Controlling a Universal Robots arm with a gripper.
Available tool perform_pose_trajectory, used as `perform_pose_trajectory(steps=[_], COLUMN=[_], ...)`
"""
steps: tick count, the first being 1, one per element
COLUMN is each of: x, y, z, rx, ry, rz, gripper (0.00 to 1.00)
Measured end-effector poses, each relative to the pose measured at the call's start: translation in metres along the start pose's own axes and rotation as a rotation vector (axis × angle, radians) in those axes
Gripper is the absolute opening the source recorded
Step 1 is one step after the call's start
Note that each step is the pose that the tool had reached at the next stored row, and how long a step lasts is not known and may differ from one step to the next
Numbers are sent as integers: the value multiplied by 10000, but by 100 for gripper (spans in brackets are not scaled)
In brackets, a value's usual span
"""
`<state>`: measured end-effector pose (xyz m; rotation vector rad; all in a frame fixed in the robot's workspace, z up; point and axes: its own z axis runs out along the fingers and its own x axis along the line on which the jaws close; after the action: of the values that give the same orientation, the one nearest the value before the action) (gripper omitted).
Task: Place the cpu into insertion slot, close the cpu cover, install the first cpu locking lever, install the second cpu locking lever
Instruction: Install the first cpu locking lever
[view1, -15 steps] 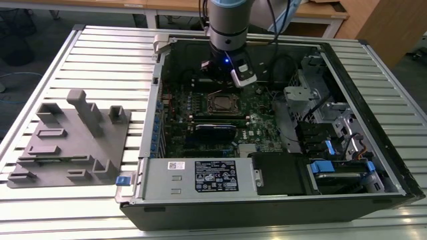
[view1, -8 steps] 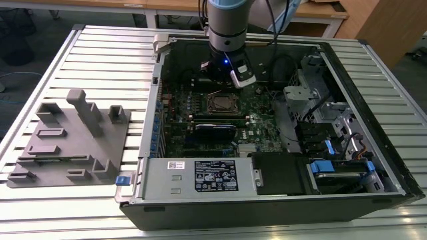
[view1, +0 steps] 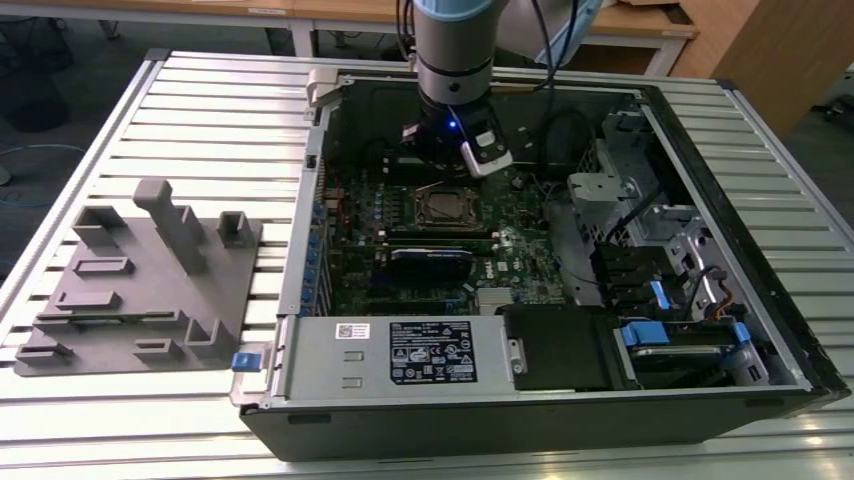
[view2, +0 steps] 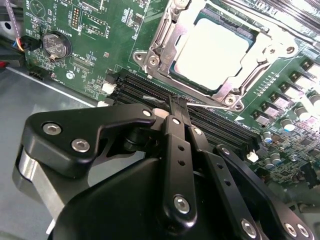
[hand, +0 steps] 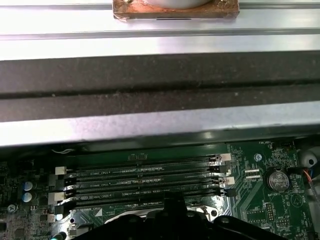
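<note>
The cpu (view2: 212, 52), a flat silver-topped square, lies in the insertion slot (view1: 441, 207) on the green board. The cpu cover (view2: 161, 47), a silver frame, lies flat around it. A thin metal locking lever (view2: 212, 106) runs along the socket's edge beside the memory slots. In the second wrist view my gripper (view2: 179, 104) has its black fingers (view2: 176, 150) pressed together, with the tips right at that lever. In the exterior view the gripper (view1: 438, 165) hangs inside the open case just behind the socket. Its dark body (hand: 175, 215) shows in the first wrist view.
Several black memory slots (hand: 145, 182) lie between the socket and the case wall (hand: 160, 75). A coin battery (view2: 54, 45) sits nearby on the board. A power supply (view1: 400, 350) and drive bays (view1: 667, 330) fill the case's near side. A grey fixture block (view1: 147, 280) stands on the slatted table.
</note>
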<state>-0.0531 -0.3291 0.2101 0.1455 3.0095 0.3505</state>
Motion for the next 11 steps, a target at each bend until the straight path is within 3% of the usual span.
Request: perform_pose_trajectory(steps=[11], x=[13], y=[-6], z=[19], rx=[-54], ry=[-154], rz=[-202], gripper=[10])
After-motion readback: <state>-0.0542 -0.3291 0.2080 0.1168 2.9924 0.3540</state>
